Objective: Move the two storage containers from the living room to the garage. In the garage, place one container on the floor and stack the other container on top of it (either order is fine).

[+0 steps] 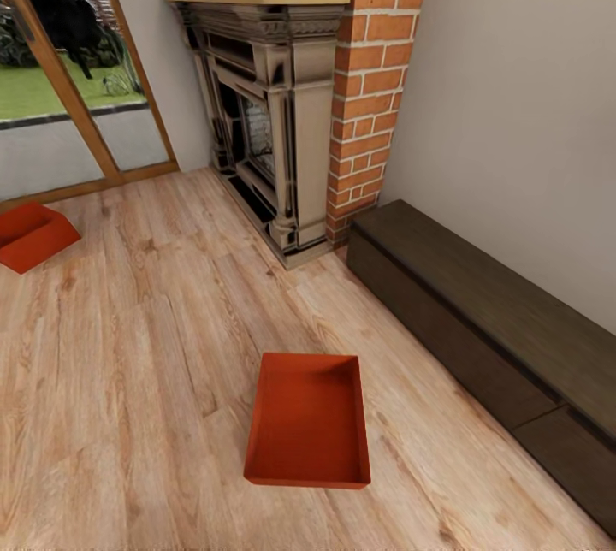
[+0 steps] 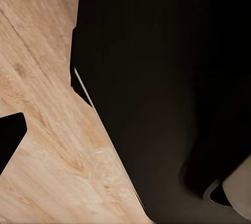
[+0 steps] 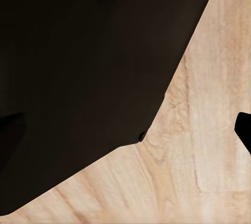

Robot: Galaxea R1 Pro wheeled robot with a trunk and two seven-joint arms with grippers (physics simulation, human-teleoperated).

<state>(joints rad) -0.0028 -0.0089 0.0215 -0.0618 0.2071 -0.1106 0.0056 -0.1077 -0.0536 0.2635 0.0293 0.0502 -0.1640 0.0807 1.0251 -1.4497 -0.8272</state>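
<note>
Two storage containers point(image 1: 308, 421) point(image 1: 30, 234) on wood floor point(image 1: 154, 363) — well apart.

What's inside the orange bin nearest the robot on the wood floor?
Nothing: the near orange bin shows a bare orange bottom and walls. What lies beneath it is covered.

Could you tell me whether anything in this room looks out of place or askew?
Two orange bins sit loose on the wood floor: one in the open middle, another by the glass door, tilted up on one side. Nothing spilled or damaged.
</note>
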